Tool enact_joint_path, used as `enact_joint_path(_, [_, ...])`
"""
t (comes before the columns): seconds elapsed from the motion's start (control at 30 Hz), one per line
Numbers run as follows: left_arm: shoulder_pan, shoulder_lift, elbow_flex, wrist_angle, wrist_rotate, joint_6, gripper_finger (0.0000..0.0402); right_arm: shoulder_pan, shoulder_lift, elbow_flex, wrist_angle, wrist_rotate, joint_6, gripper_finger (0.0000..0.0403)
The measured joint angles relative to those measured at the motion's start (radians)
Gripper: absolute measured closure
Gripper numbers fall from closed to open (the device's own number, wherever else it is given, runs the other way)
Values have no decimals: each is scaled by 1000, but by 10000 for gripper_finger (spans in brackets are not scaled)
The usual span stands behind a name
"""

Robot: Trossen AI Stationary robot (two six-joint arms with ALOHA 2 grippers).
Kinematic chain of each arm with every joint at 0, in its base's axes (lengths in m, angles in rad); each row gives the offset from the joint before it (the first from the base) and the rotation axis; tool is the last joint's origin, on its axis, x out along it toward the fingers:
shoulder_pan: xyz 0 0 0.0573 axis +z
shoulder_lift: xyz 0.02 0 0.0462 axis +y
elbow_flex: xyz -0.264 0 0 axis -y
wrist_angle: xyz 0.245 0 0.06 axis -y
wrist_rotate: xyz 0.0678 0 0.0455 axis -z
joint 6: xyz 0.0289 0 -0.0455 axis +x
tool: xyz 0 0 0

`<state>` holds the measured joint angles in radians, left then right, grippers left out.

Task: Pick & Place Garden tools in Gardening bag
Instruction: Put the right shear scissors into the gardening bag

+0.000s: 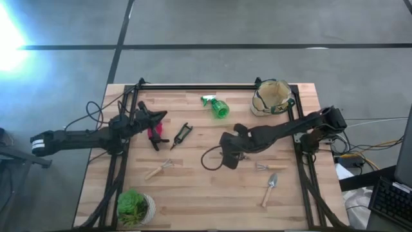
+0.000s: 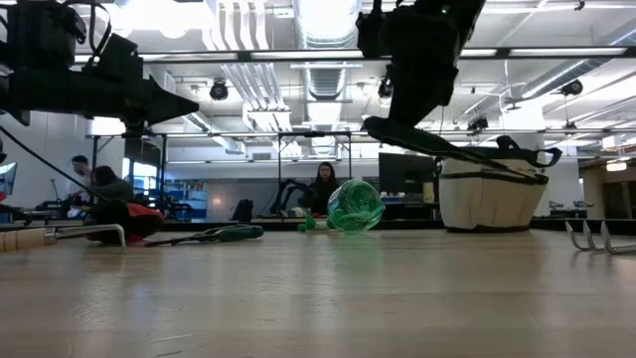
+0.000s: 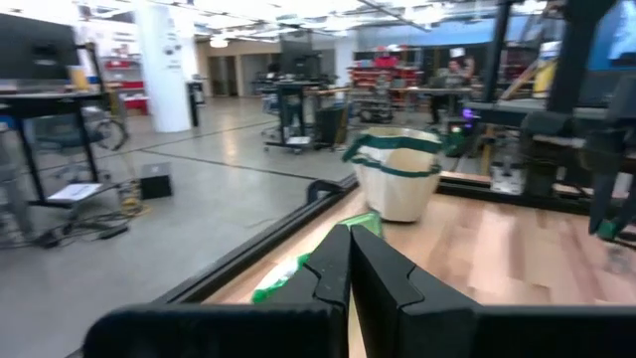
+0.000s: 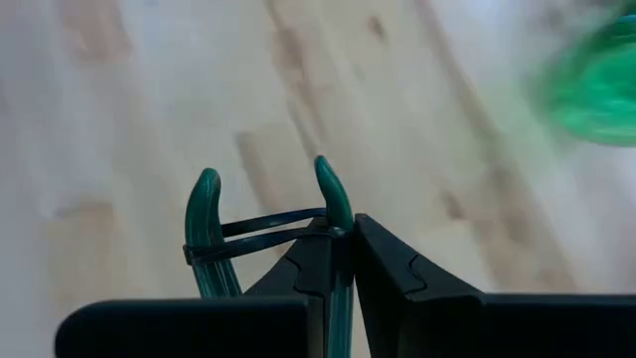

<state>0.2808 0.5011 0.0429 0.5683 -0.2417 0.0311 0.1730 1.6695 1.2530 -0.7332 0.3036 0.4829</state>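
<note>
Nearest the front edge of the surface (image 1: 193, 193), the plant (image 1: 134, 206) sat at the left corner, clear of the work. The trowel (image 1: 269, 189) lay toward the right, with the fork (image 1: 264, 167) just beyond it and the rake (image 1: 159, 169) off to the left. All three lay flat and untouched, so they were probably left for later turns.

Mid-surface, the right pincer (image 4: 343, 227) was shut tight on the shears (image 4: 206, 229). It clamped one green handle while the other handle stuck out beside it, the two joined by a dark strap. In the low view the shears (image 2: 447, 147) hung clear of the wood and slightly tilted. I judge they were lifted that high so they could pass over the bag's rim. The grip on one handle looked off-centre, so the shears might swing.

Further left, the left pincer (image 3: 349, 239) was shut on nothing and hovered above the red tool (image 1: 154, 134), seemingly waiting out of the right arm's path. The pruners (image 1: 182, 134) lay just beside the red tool.

Beyond these, the spray bottle (image 1: 217, 107) lay on its side between the arms and the far rail. The bag (image 1: 271, 96) stood upright at the far right corner with its mouth open, on the right arm's side and well apart from the shears. No tool could be seen inside it, so the task seemed to be at an early stage.
</note>
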Motion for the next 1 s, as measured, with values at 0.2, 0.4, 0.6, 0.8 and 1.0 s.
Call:
enact_joint_path(0.2, [0,0,0,0,-13,0,387,-30,0,75,-179,123,-32,383])
enact_joint_path(0.4, [0,0,0,0,-14,0,387,-65,-1,143,-350,274,-35,383])
enact_joint_path(0.6, [0,0,0,0,-14,-1,387,-97,-41,161,-435,359,-43,383])
enact_joint_path(0.8, [0,0,0,-1,-14,-2,387,-135,-146,135,-442,379,-61,383])
enact_joint_path(1.0, [0,0,0,-8,-14,-2,387,-197,-265,128,-437,380,-148,383])
